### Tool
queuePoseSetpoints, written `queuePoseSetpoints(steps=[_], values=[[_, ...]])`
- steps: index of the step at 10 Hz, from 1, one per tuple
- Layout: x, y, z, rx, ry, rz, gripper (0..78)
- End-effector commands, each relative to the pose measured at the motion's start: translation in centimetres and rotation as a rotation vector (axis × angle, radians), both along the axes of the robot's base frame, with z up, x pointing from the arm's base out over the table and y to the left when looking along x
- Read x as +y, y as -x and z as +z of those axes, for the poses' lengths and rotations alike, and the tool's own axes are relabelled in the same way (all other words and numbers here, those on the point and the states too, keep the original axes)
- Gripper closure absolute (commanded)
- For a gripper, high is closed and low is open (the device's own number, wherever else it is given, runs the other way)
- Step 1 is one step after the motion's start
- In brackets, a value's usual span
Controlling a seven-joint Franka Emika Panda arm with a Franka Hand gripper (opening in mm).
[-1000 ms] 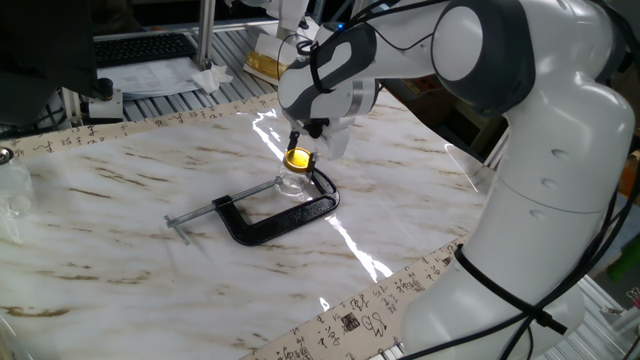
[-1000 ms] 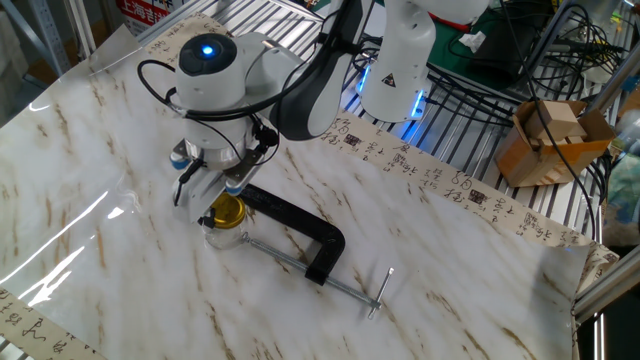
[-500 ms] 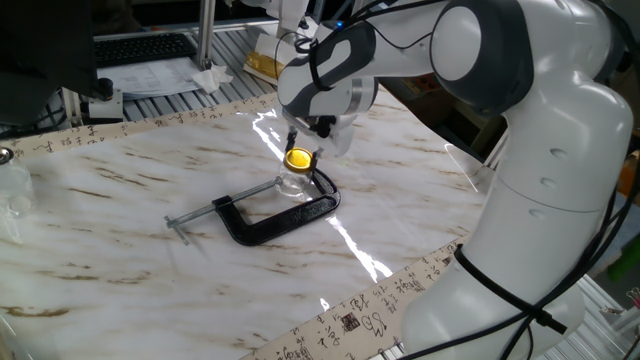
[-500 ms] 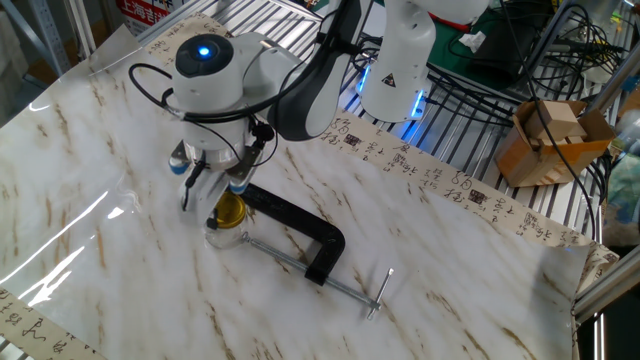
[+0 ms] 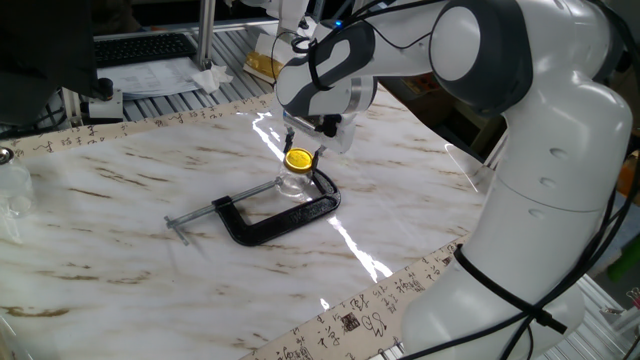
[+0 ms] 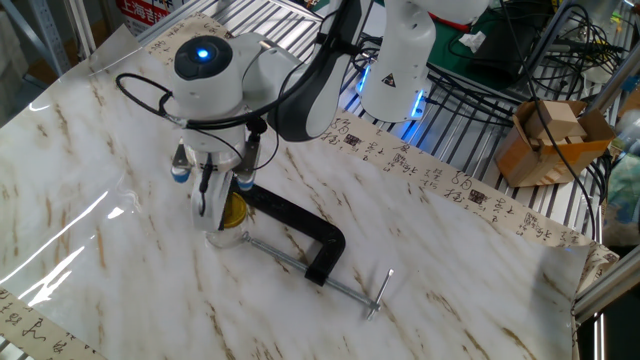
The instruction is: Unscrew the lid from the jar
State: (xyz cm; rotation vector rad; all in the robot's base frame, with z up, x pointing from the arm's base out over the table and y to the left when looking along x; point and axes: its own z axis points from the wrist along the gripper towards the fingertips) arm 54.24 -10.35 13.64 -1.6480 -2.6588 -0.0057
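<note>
The yellow lid (image 5: 297,159) sits on the small clear jar (image 5: 291,184), which stands inside the mouth of a black C-clamp (image 5: 280,220) on the marble table. My gripper (image 5: 304,146) comes straight down onto the lid, with one finger on each side of it at lid height, and holds it. In the other fixed view the left finger (image 6: 205,195) covers part of the lid (image 6: 233,209), and the jar (image 6: 221,236) shows below it. The gripper (image 6: 224,198) is upright.
The C-clamp's screw bar (image 6: 320,278) and its handle (image 5: 181,228) lie flat on the table. Patterned tape (image 6: 440,180) borders the table. A cardboard box (image 6: 548,140) and cables are off the table at the right. The arm's big white base (image 5: 560,200) stands at the table's right.
The gripper has turned about its vertical axis over the lid while staying at the same height. The jar and the clamp have not moved.
</note>
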Motion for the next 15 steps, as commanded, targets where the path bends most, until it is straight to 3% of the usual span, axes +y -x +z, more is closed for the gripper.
queuePoseSetpoints(steps=[1, 6, 10, 15], values=[[0.64, 0.13, 0.09, 0.043, -0.007, 0.339, 76.4], [1.18, 0.14, 0.24, 0.073, -0.017, 0.553, 76.4], [1.27, 0.15, 0.01, 0.076, -0.019, 0.655, 76.4], [1.28, 0.14, 0.02, 0.075, -0.021, 0.859, 76.4]])
